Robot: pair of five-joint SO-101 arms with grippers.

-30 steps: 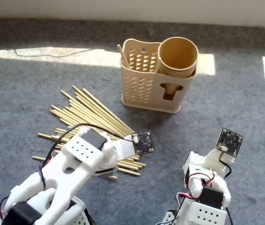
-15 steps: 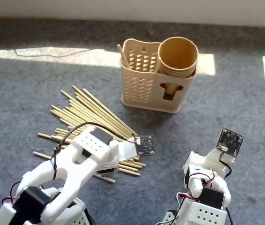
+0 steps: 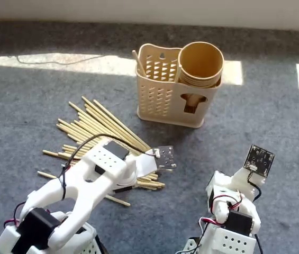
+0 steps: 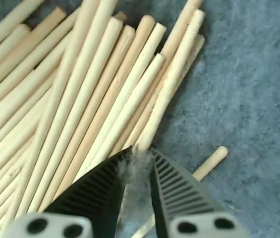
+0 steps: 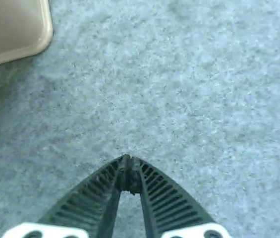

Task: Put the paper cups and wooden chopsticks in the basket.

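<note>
We saw the left gripper [image 4: 140, 151] pinching 1 chopstick [image 4: 169, 79] by its end, at the edge of the chopsticks [image 3: 99, 124] spread on the carpet [image 5: 204, 74] near the basket [image 3: 160, 98]. The cups [image 3: 200, 63] sat stacked inside it. The right gripper [image 5: 128, 161] hung clenched and empty.

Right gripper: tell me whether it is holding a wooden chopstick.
No: the right gripper has its fingertips closed together over bare grey carpet, with nothing between them.
</note>
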